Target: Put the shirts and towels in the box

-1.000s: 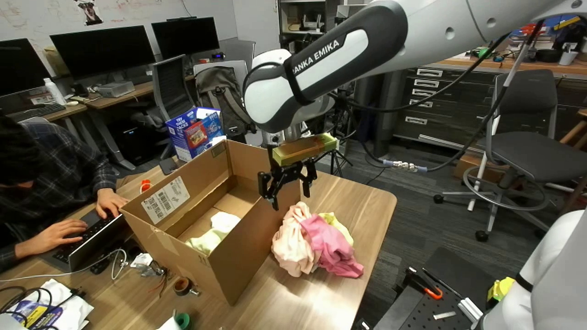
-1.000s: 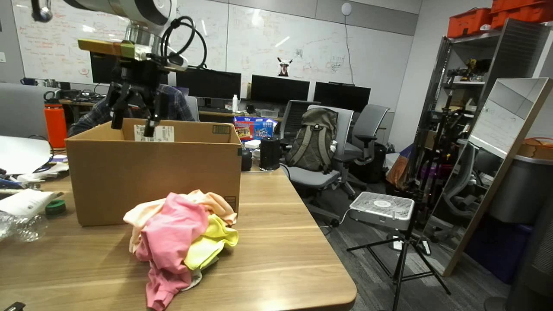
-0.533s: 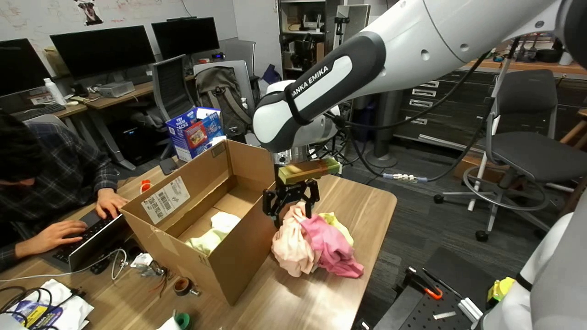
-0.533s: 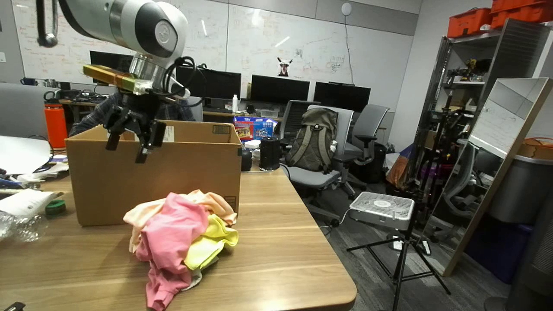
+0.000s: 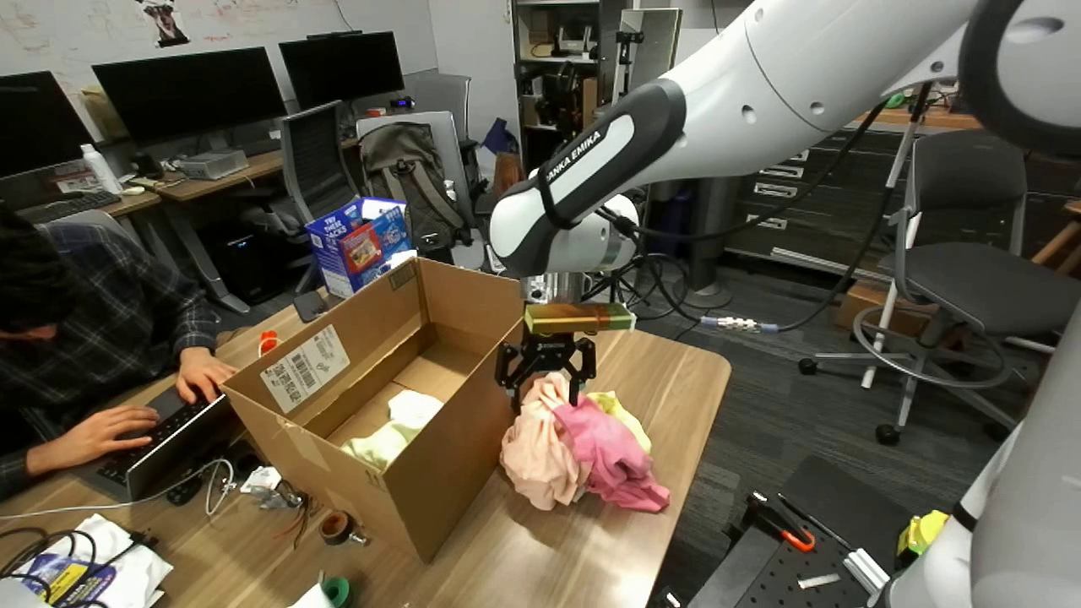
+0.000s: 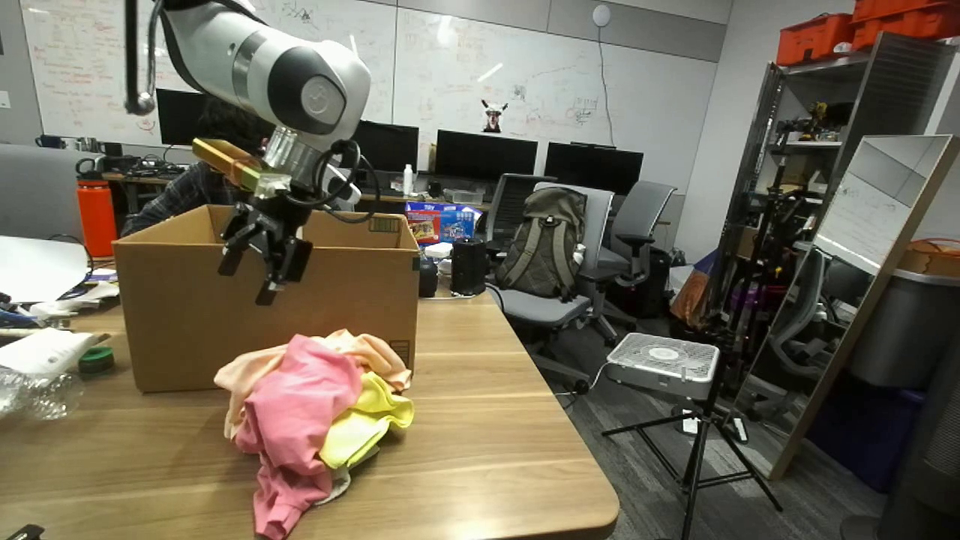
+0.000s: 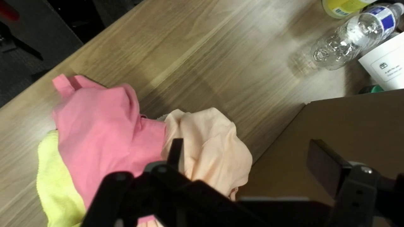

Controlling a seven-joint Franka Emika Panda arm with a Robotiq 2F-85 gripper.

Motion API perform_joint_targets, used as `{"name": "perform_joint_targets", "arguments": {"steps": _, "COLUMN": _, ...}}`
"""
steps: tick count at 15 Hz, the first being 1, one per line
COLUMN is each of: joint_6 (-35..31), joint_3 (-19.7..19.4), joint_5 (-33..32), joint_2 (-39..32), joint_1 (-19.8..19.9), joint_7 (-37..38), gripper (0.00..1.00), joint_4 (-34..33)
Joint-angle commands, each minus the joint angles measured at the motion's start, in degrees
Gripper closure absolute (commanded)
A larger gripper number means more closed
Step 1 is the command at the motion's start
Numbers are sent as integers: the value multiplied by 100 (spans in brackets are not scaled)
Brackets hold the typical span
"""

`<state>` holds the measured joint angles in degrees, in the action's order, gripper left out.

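Pale cloth (image 5: 395, 436) is already in the box (image 5: 456, 452), left of centre in an exterior view, but pink cloth (image 5: 610, 452), peach cloth (image 5: 539, 456) and yellow cloth (image 5: 627, 412) still wait lower centre on the counter (image 5: 532, 553), empty jaws spread wide!

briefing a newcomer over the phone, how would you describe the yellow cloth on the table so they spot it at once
Find the large brown cardboard box on the wooden table. Beside it sits a crumpled heap of cloths. The yellow cloth pokes out from under the pink cloth, its bright lemon colour unlike that pink or the neighbouring peach cloth.
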<state>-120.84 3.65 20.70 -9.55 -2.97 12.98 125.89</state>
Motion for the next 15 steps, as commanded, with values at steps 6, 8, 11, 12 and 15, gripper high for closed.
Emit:
{"name": "perform_joint_targets", "arguments": {"steps": 6, "joint_6": -356, "joint_3": -32, "joint_5": 95, "joint_2": 7, "joint_1": -8, "joint_7": -106, "gripper": 0, "joint_4": 360}}
{"name": "perform_joint_targets", "arguments": {"steps": 8, "joint_6": -541, "joint_3": 20, "joint_5": 170, "joint_2": 19, "joint_1": -6, "joint_7": -347, "gripper": 0, "joint_4": 484}}
{"name": "perform_joint_targets", "arguments": {"steps": 11, "joint_6": -834, "joint_3": 42, "joint_5": 253, "joint_2": -49, "joint_1": 28, "joint_7": -605, "gripper": 0, "joint_4": 563}}
{"name": "perform_joint_targets", "arguments": {"steps": 12, "joint_6": -989, "joint_3": 29, "joint_5": 269, "joint_2": -92, "joint_1": 48, "joint_7": -698, "gripper": 0, "joint_4": 579}}
{"name": "perform_joint_targets", "arguments": {"steps": 15, "joint_6": -1419, "joint_3": -25, "joint_5": 187, "joint_2": -198, "joint_1": 92, "joint_7": -798, "gripper": 0, "joint_4": 616}}
